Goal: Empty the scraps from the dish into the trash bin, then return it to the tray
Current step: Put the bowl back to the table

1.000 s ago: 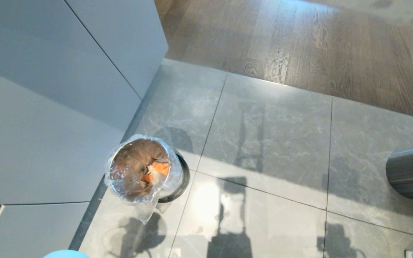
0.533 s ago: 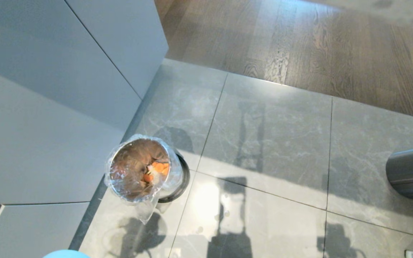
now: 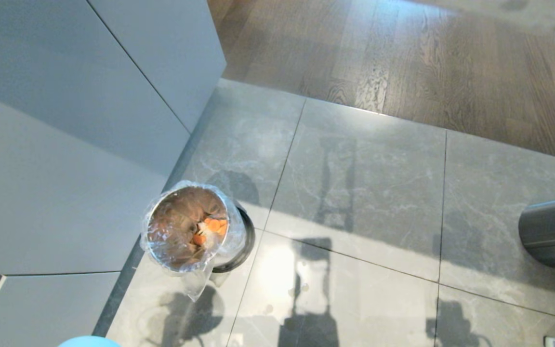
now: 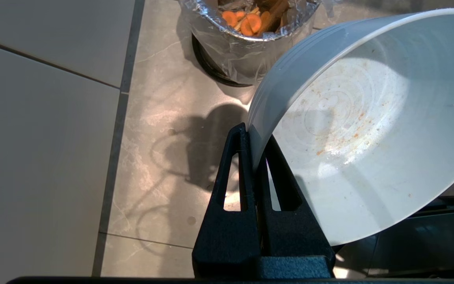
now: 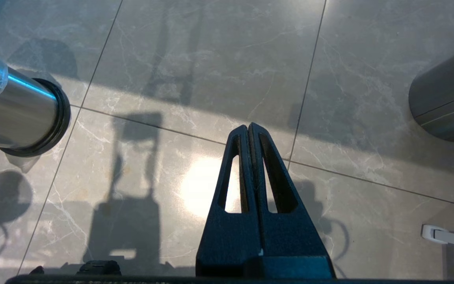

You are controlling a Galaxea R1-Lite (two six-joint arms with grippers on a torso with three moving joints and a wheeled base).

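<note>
- While my left pincer (image 4: 255, 136) is clamped on the bowl (image 4: 353, 118) rim, it hangs tilted near the bin (image 3: 191, 231).
- Bowl: light, stiff, smooth, likely slippery; rim hold is best.
- Right pincer (image 5: 249, 130): closed, empty.

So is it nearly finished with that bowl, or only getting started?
Nearly finished. Done: the dish is empty apart from orange smears, and carrot slices lie in the trash bin. In hand: the left gripper pinches the dish's rim. Left: putting it back on the tray, which isn't in view. The right gripper hangs idle.
</note>
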